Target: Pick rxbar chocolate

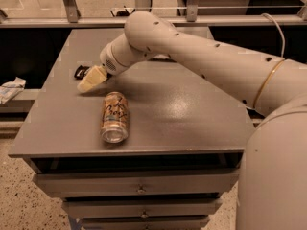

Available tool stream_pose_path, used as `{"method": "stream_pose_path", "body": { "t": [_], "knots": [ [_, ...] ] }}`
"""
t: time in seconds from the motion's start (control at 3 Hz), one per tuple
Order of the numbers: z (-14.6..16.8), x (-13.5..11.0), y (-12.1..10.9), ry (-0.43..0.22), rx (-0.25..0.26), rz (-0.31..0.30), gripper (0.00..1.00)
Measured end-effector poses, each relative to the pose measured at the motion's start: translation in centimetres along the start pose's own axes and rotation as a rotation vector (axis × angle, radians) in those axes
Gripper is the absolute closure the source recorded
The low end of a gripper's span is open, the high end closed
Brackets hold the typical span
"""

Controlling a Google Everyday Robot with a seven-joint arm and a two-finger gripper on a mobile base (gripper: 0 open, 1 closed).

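The rxbar chocolate (pixel 80 71) shows only as a small black piece on the grey table (pixel 192 123), near its left edge; the rest of it is hidden behind my gripper. My gripper (pixel 89 80) is low over the table, right in front of the bar and touching or nearly touching it. An orange-tan drink can (pixel 114 117) lies on its side just to the right of and nearer than the gripper. No bottle is in view.
My cream arm (pixel 201 56) reaches across the table from the right. The table's left edge is close to the bar. A crumpled white wrapper (pixel 10 89) lies on a lower ledge to the left. Drawers (pixel 139 186) sit below the tabletop.
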State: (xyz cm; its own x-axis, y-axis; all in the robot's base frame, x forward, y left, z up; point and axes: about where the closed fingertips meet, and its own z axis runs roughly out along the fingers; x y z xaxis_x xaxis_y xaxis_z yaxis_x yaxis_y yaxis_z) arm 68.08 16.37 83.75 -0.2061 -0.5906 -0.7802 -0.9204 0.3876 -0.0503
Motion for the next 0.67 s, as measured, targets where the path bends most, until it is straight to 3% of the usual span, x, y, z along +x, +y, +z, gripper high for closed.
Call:
{"method": "stream_pose_path", "body": {
  "t": [0.33, 0.67],
  "knots": [
    [0.28, 0.43, 0.04, 0.002, -0.009, 0.015, 0.47],
    [0.26, 0.55, 0.07, 0.002, -0.01, 0.022, 0.7]
  ]
}}
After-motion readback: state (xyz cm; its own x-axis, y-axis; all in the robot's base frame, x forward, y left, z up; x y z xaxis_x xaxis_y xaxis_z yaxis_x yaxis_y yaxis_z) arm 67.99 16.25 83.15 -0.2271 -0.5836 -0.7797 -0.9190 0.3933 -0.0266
